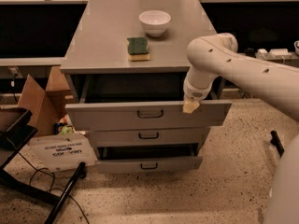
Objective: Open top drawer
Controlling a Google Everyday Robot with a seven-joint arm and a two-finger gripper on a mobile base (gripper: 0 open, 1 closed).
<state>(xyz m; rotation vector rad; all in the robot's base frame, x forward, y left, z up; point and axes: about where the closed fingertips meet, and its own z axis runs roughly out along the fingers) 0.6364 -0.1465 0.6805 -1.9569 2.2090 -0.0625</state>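
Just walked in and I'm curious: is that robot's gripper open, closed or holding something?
The gripper is at the front edge of the top drawer, right of its handle; open, closed or holding cannot be told.

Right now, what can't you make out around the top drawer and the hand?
Camera view, top drawer: the tray floor is hidden behind the drawer's own front and lies in shadow.
Camera view, hand: it is at the front's top edge, right of the handle. The wrist covers most of it, so contact is unclear.
Camera view, arm: its base is cut off by the right edge.
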